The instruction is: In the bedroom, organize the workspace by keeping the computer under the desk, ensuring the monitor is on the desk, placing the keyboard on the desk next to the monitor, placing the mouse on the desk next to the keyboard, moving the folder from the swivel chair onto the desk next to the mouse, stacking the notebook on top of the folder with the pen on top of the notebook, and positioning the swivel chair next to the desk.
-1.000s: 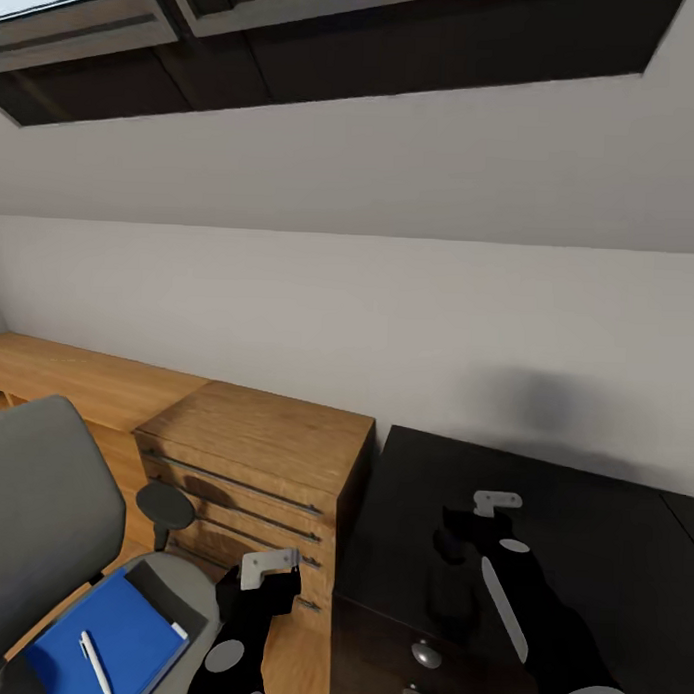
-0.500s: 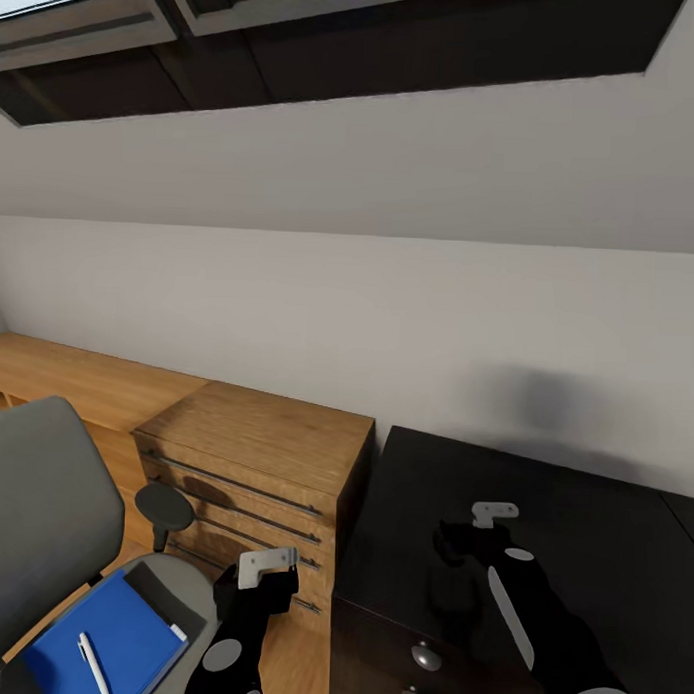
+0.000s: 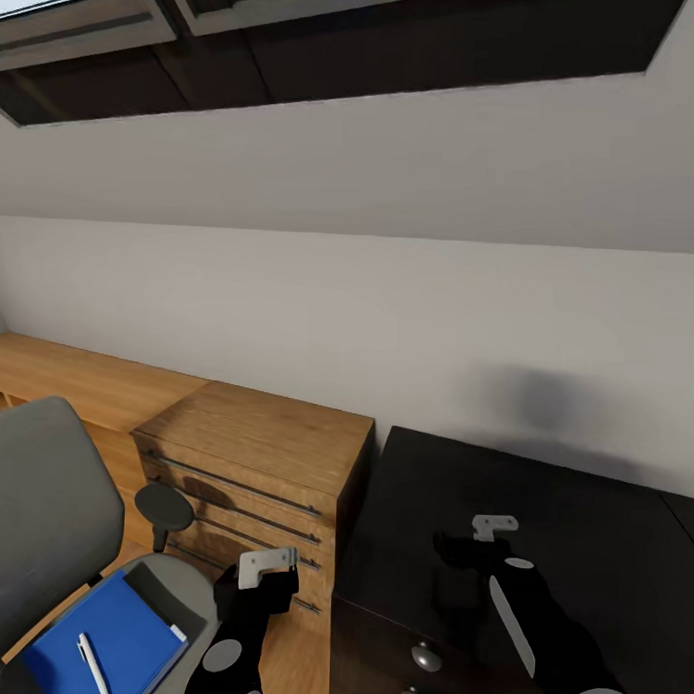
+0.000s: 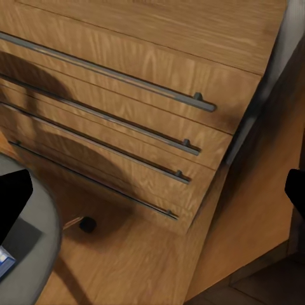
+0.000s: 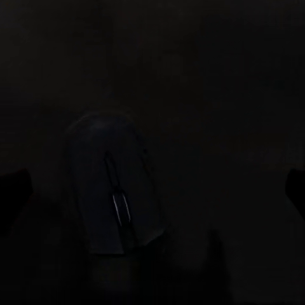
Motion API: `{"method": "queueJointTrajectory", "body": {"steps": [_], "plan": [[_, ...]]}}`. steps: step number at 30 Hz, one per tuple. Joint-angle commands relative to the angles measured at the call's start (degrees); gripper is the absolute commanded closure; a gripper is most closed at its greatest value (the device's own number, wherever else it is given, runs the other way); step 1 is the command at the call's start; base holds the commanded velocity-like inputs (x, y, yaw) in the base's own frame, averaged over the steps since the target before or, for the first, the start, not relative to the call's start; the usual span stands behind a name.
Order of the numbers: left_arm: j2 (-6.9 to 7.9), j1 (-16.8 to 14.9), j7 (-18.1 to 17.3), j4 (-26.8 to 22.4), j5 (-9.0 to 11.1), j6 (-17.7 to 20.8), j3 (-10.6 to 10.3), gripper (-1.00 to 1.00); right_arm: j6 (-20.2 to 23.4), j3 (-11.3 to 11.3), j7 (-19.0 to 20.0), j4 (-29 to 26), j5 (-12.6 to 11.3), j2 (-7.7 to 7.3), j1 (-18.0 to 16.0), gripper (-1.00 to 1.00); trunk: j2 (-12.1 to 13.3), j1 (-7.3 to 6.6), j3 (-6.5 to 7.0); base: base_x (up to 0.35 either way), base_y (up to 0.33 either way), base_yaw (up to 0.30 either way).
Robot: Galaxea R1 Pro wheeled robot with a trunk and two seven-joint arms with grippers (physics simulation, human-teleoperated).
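Your right gripper (image 3: 458, 551) hangs over the black tabletop (image 3: 601, 516), jaws wide, the mouse (image 5: 117, 184) barely discernible lying free between them. Your left gripper (image 3: 256, 590) is spread too. The swivel chair (image 3: 41, 516), cropped, holds the folder (image 3: 112, 639) and pen (image 3: 94, 663).

Uneven daylight, right wrist view near-black

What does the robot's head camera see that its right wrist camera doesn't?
Head camera's extras: the grey swivel chair with the blue folder on its seat, the white pen on the folder, and a wooden drawer chest. Right wrist camera's extra: a close look at the dark mouse lying on the desk. Both see the desk's glossy black top.
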Motion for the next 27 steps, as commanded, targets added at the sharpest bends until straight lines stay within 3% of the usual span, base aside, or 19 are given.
{"method": "queueJointTrajectory", "body": {"steps": [1, 8, 27], "plan": [[0.05, -0.08, 0.46, -0.1, 0.33, 0.22, -0.15, -1.0, 0.28, 0.14, -0.07, 0.04, -0.38, -0.02, -0.04, -1.0, -0.04, 0.01, -0.07, 0.187, 0.0, 0.0], [0.05, -0.08, 0.46, -0.04, 0.37, 0.22, -0.15, -1.0, 0.26, 0.14, -0.06, 0.43, -0.38, 0.0, -0.04, -1.0, -0.04, 0.01, -0.07, 0.158, 0.0, 0.0], [0.05, -0.08, 0.46, -0.02, 0.38, 0.22, -0.24, -1.0, 0.19, 0.43, -0.06, 3.99, -0.43, 0.08, -0.47, -1.0, -0.04, 0.01, -0.07, 0.007, 0.0, 0.0]]}}
